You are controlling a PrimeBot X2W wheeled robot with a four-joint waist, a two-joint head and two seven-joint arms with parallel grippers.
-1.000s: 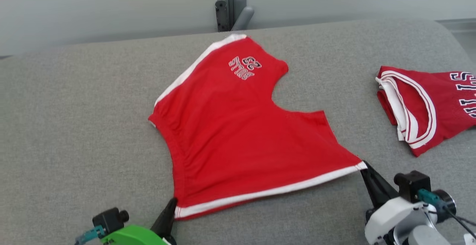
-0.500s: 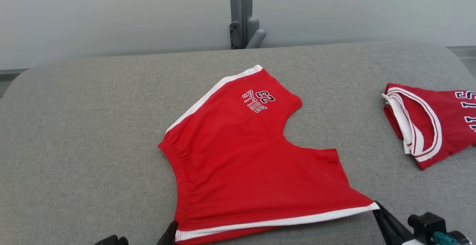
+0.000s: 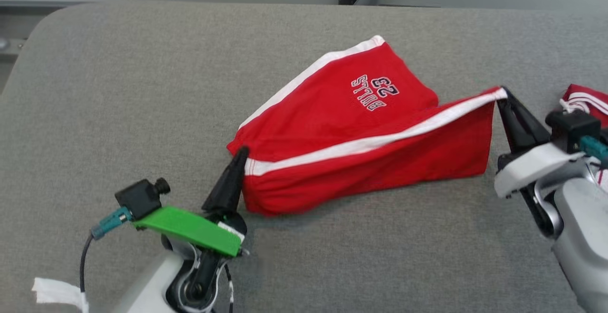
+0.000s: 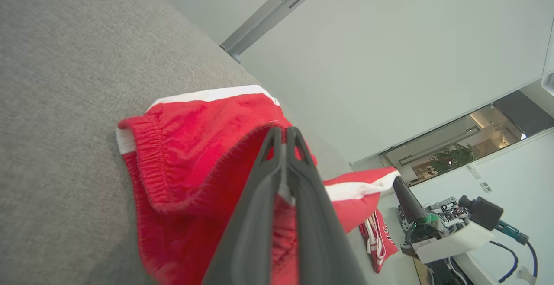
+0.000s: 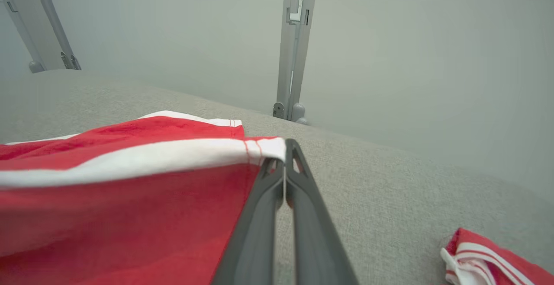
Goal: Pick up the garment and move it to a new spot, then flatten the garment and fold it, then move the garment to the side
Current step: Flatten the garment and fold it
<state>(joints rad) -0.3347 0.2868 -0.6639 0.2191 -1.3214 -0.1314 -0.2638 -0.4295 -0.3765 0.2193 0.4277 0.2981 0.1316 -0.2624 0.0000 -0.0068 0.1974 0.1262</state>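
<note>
Head view: red shorts (image 3: 361, 128) mid gray table (image 3: 118, 90), striped edge raised over the far leg | left gripper (image 3: 242, 153) clamped on waistband corner, right gripper (image 3: 504, 92) clamped on hem corner | fabric looks light, limp, sagging between grips; stitched corners likely hold best, kept taut

Counting two red garments: shorts (image 3: 361, 128) sitting at centre, jersey (image 3: 586, 98) showing at 3 o'clock. Counting two grippers: left gripper (image 3: 241, 153) at 8 o'clock, right gripper (image 3: 504, 91) at 3 o'clock. Counting one grey table (image 3: 118, 90).
</note>
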